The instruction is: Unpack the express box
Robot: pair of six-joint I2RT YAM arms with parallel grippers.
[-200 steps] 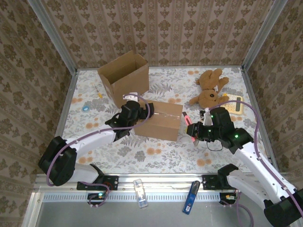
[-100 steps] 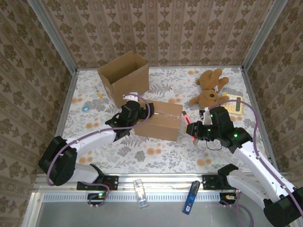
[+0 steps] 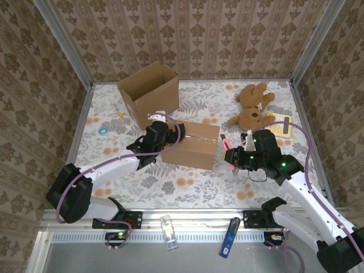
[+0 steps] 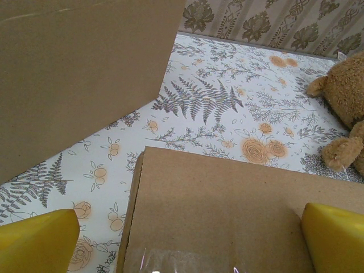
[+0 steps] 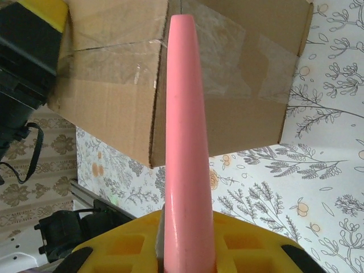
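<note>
Tabletop [image 3: 187, 185] bare at the sealed box's [image 3: 196, 147] six o'clock. My right claw [image 3: 232, 156], at its three, pinches a pink stick [image 3: 224, 142]; left claw [image 3: 162, 135] spread at nine.

Floral-printed table [image 3: 187, 185] bearing a taped cardboard box [image 3: 193, 145] mid-surface, an open box [image 3: 149, 91] far left, a teddy bear [image 3: 251, 108] beside a calculator [image 3: 281, 128] far right, a small blue item [image 3: 103, 129] near the left edge.
</note>
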